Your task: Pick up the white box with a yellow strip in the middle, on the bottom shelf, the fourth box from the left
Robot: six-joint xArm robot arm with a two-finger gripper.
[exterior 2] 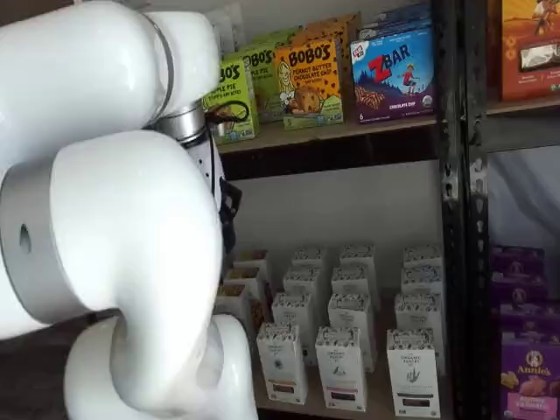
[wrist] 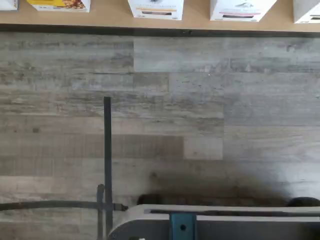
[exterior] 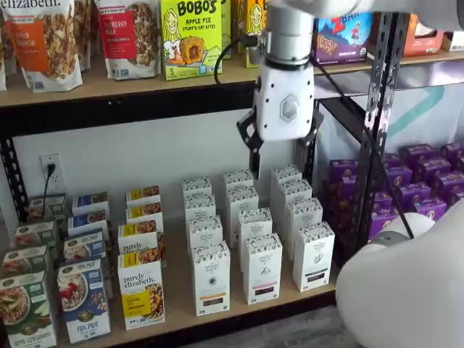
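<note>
My gripper hangs in front of the back wall, between the two shelf levels. White body faces the camera. Black fingers point down. One shows at 9 o'clock of the body and one at 3 o'clock, so I can tell they are parted wide. Nothing is in them. In a shelf view my own arm covers nearly all of the gripper, with just a black sliver at the arm's 3 o'clock edge.

The white box stands upright at 7 o'clock from the gripper, well apart and lower. It is in the front row of the bottom shelf, with a speckled band on top and a tan strip low on the front. A line of like cartons runs behind it toward 12 o'clock.

Just beside it at 9 o'clock is the purely elizabeth box with a yellow panel. At 3 o'clock is a white carton with a black strip.

In the wrist view the white box shows only its lower front, tan strip visible, at the edge of the bottom shelf, with grey plank floor past the black rail.

Farther out, the Bobo's box sits at 10 o'clock of the gripper on the upper shelf. The purple boxes sit at 4 o'clock.
</note>
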